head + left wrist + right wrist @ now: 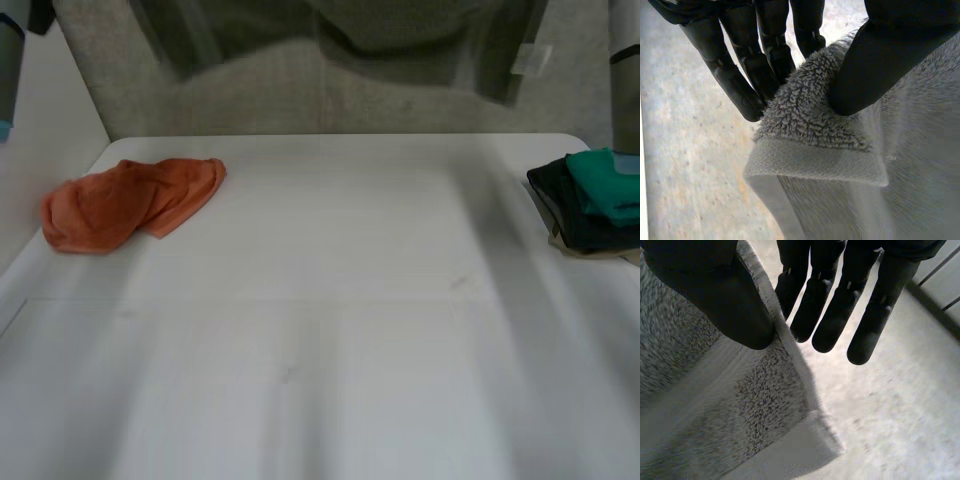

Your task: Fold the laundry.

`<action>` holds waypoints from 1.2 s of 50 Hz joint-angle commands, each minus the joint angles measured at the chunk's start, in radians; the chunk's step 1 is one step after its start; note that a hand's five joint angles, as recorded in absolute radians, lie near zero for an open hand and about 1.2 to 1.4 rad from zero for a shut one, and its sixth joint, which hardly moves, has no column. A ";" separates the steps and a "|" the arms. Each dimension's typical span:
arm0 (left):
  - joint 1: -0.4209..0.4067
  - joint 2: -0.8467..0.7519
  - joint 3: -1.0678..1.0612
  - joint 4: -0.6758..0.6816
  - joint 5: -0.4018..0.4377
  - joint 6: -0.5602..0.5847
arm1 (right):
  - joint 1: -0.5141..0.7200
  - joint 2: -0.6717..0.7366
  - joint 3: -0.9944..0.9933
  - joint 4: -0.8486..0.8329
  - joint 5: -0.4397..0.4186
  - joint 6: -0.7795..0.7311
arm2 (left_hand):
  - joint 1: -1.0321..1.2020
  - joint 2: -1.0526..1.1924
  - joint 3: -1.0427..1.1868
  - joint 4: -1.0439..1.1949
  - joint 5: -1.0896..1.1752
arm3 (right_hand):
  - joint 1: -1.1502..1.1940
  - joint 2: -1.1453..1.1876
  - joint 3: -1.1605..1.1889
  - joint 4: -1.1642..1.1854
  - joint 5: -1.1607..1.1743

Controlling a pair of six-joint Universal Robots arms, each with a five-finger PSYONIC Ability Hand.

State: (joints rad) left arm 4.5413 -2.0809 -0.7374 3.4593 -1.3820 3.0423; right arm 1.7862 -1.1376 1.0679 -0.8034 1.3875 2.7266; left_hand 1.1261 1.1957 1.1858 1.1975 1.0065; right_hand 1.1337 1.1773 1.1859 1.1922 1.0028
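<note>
A grey terry towel (330, 90) hangs spread across the far side of the table, its top out of view. In the left wrist view my left hand (875, 60) pinches a hemmed corner of the towel (815, 150) between thumb and fingers (740, 85). In the right wrist view my right hand (715, 295) holds another hemmed corner of the towel (715, 405), with the thumb on its face and the straight fingers (835, 315) behind its edge.
A crumpled orange garment (130, 203) lies at the far left of the white table (320, 350). A stack of folded laundry (595, 205), green on top of black, sits at the right edge. My arms (8, 60) rise at both upper corners.
</note>
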 commanded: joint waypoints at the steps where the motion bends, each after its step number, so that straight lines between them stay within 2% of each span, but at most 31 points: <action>1: 0.016 -0.074 -0.069 -0.115 0.001 0.065 | 0.005 0.065 -0.022 0.184 -0.019 -0.011 | 0.270 0.201 0.211 0.199 0.215 | 0.263 0.219 0.210 0.204 0.219; 5: 0.013 -0.107 -0.143 -0.157 0.008 0.125 | -0.008 0.104 0.018 0.240 -0.027 -0.027 | 0.270 0.201 0.211 0.199 0.215 | 0.263 0.219 0.210 0.204 0.219; 14: -0.011 -0.120 -0.385 -0.270 0.032 0.350 | -0.045 0.185 0.185 0.459 -0.079 -0.103 | 0.270 0.201 0.211 0.199 0.215 | 0.263 0.219 0.210 0.204 0.219; 21: 0.001 -0.035 -0.566 -0.431 0.037 0.496 | -0.076 0.138 0.303 0.668 -0.096 -0.195 | 0.270 0.201 0.211 0.199 0.215 | 0.263 0.219 0.210 0.204 0.219; 25: 0.022 0.054 -0.678 -0.569 0.032 0.588 | -0.109 0.044 0.369 0.860 -0.081 -0.321 | 0.270 0.201 0.211 0.199 0.215 | 0.263 0.219 0.210 0.204 0.219; 30: 0.047 0.168 -0.824 -0.816 0.034 0.751 | -0.165 -0.074 0.484 1.217 -0.042 -0.583 | 0.270 0.201 0.211 0.199 0.215 | 0.263 0.219 0.210 0.204 0.219; 33: 0.056 0.189 -0.864 -0.900 0.038 0.832 | -0.189 -0.106 0.524 1.320 -0.045 -0.695 | 0.270 0.201 0.211 0.199 0.215 | 0.263 0.219 0.210 0.204 0.219; 36: 0.064 0.196 -0.878 -0.959 0.052 0.917 | -0.194 -0.126 0.538 1.305 -0.059 -0.772 | 0.270 0.201 0.211 0.199 0.215 | 0.263 0.219 0.210 0.204 0.219; 39: 0.051 0.177 -0.830 -0.957 0.050 0.929 | -0.171 -0.111 0.509 1.230 -0.059 -0.725 | 0.270 0.201 0.211 0.199 0.215 | 0.263 0.219 0.210 0.204 0.219; 45: 0.018 0.110 -0.657 -0.911 0.032 0.779 | -0.123 -0.027 0.420 1.112 -0.058 -0.610 | 0.270 0.201 0.211 0.199 0.215 | 0.263 0.219 0.210 0.204 0.219; 49: 0.004 0.032 -0.507 -0.870 -0.020 0.658 | -0.094 0.054 0.322 0.954 -0.058 -0.523 | 0.270 0.201 0.211 0.199 0.215 | 0.263 0.219 0.210 0.204 0.219; 53: -0.002 -0.037 -0.413 -0.855 -0.083 0.615 | -0.071 0.128 0.244 0.816 -0.045 -0.457 | 0.270 0.201 0.211 0.199 0.215 | 0.263 0.219 0.210 0.204 0.219; 60: -0.015 -0.126 -0.309 -0.845 -0.132 0.553 | -0.038 0.263 0.107 0.699 -0.004 -0.432 | 0.270 0.201 0.211 0.199 0.215 | 0.263 0.219 0.210 0.204 0.219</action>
State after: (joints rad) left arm 4.5352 -2.1411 -1.1216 2.6070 -1.4731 3.6401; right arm 1.7234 -0.9754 1.2767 -0.0155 1.3526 2.2790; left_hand 1.1258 1.1957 1.1858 1.1978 1.0065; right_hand 1.1337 1.1773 1.1860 1.1959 1.0113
